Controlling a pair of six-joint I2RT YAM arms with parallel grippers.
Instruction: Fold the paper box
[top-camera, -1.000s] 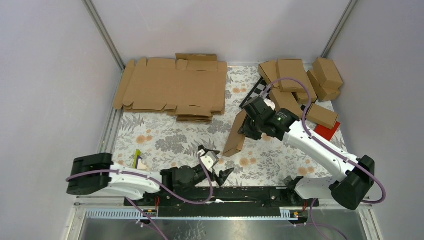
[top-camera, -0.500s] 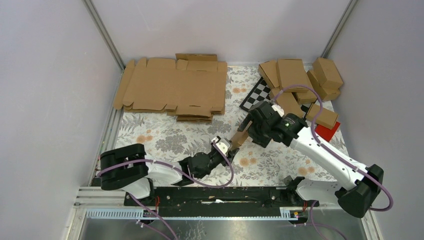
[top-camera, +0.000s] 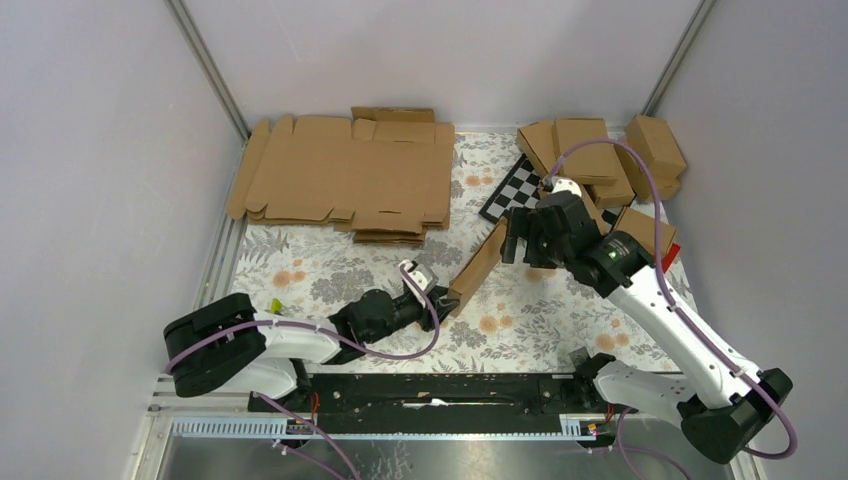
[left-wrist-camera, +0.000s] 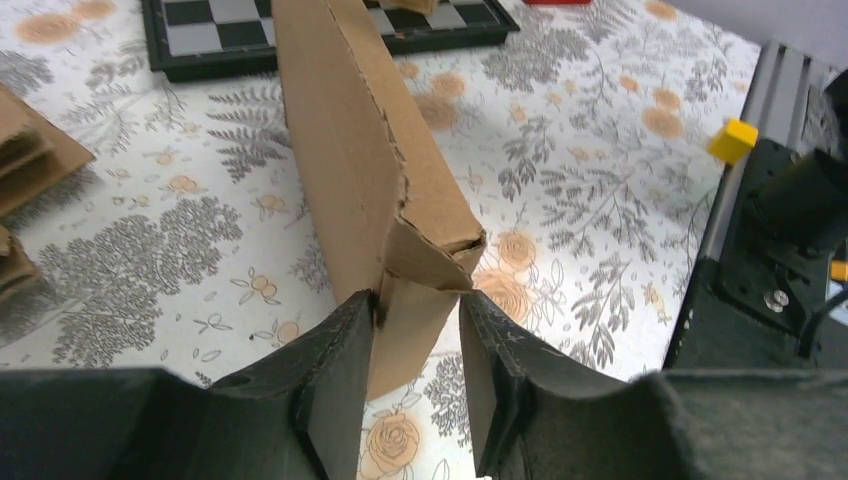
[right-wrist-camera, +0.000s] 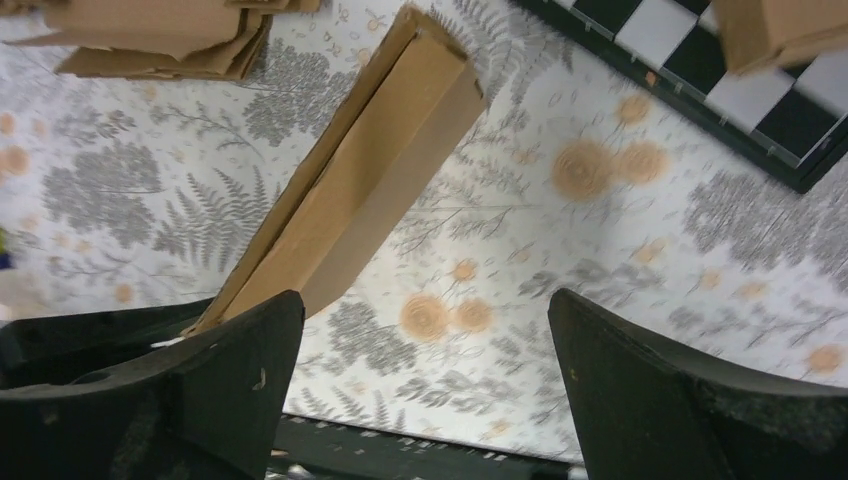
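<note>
A: Left pincer (left-wrist-camera: 417, 300), by the desk's (top-camera: 330, 270) near edge: what's it on?
B: Pinched narrow on the near end of the paper box (top-camera: 478, 265), which slants mid-desk toward the far-right corner.
A: Right pincer (right-wrist-camera: 425, 300)?
B: Spread wide, holding nothing, at the box's far end.
A: Beyond?
B: Flat cardboard blanks (top-camera: 345, 175) far left; chequered board (top-camera: 515, 185) and folded cartons (top-camera: 585, 150) far right.

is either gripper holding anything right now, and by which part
The left gripper pinches the paper box by its near end, fingers on either side. The right gripper is open and holds nothing.
</note>
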